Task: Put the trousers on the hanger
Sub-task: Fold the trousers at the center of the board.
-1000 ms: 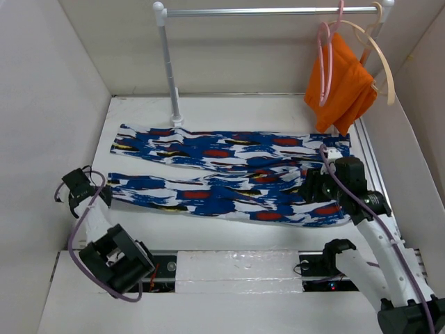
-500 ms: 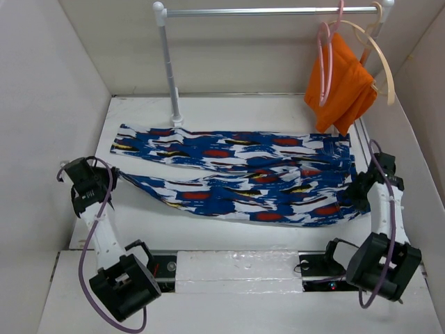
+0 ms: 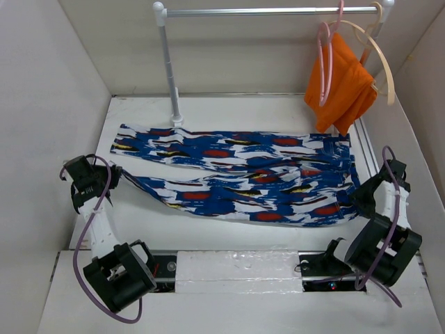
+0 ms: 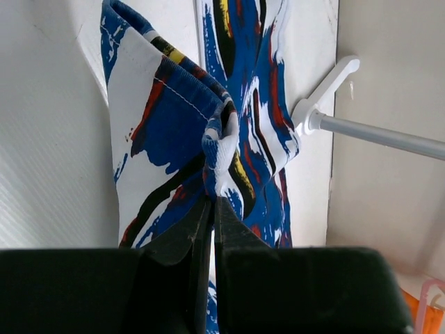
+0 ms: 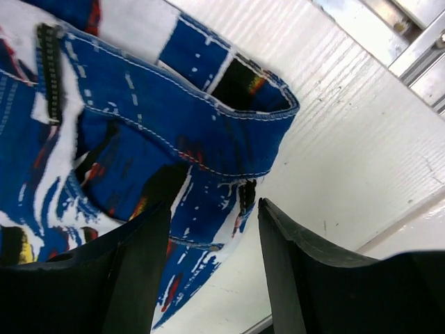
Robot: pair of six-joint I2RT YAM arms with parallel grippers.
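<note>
The blue patterned trousers [image 3: 236, 177] lie spread across the table, legs to the left and waistband to the right. My left gripper [image 3: 112, 179] is shut on the hem of the near leg, which stands bunched between its tips in the left wrist view [image 4: 212, 202], where the cloth [image 4: 174, 118] rises folded. My right gripper [image 3: 360, 196] is open beside the waistband's near right corner. In the right wrist view [image 5: 212, 212] the waistband [image 5: 174, 125] lies between and beyond the spread fingers, ungripped. The pink hanger [image 3: 324, 62] hangs on the rail at back right.
A cream hanger [image 3: 386, 69] and an orange cloth [image 3: 341, 87] hang beside the pink one on the rail [image 3: 264, 11]. The rail's post [image 3: 171, 76] stands behind the far leg; its foot shows in the left wrist view [image 4: 327, 90]. White walls close in on both sides.
My left gripper kept hold of the near leg's hem, lifting that end. My right gripper drew back from over the waistband to the table's right edge.
</note>
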